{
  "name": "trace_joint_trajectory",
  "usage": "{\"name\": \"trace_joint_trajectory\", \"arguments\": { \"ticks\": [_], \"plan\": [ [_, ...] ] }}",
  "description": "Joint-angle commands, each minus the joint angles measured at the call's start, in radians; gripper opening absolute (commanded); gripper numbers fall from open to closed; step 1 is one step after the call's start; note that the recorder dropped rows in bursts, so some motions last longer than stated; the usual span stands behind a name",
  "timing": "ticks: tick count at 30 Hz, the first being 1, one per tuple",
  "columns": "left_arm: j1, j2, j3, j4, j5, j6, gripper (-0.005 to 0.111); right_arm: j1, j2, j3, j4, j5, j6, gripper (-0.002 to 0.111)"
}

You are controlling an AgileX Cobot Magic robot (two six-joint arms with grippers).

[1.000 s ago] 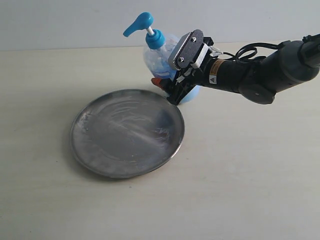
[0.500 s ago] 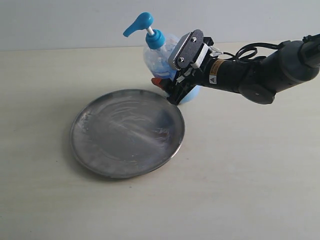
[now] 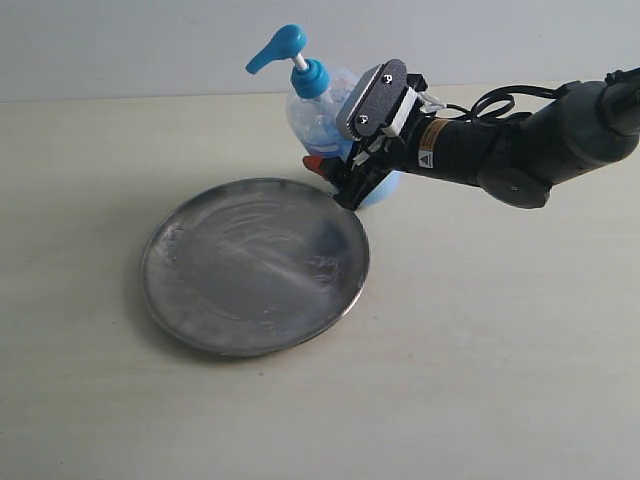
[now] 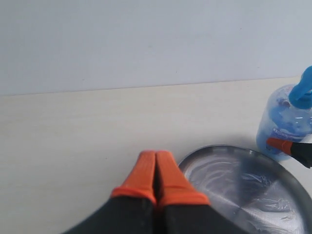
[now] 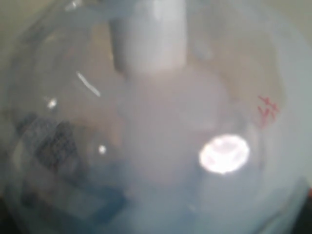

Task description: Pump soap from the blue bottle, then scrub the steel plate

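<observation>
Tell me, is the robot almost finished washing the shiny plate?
No. Done: nothing yet on the steel plate. In hand: the right gripper seems to clamp the blue bottle low on its body, beside the plate's rim. Left to do: pumping the soap and all the scrubbing. The left gripper is shut, empty and not on the plate.

A pale beige table (image 3: 500,380) meets a plain whitish-grey wall (image 3: 120,45).
</observation>
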Motion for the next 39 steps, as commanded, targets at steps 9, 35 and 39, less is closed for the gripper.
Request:
{"name": "trace_joint_trajectory", "arguments": {
  "ticks": [9, 35, 39],
  "plan": [
    [-0.006, 0.106, 0.002, -0.031, -0.081, -0.005, 0.001, 0.001, -0.007, -0.007, 0.004, -0.003, -0.011, 0.000],
    [-0.235, 0.973, -0.874, -0.450, 0.244, 0.355, 0.001, 0.001, -0.007, -0.007, 0.004, -0.007, -0.011, 0.000],
    [-0.235, 1.025, -0.933, -0.461, 0.261, 0.355, 0.001, 0.001, -0.007, -0.007, 0.004, -0.007, -0.011, 0.000]
  ]
}}
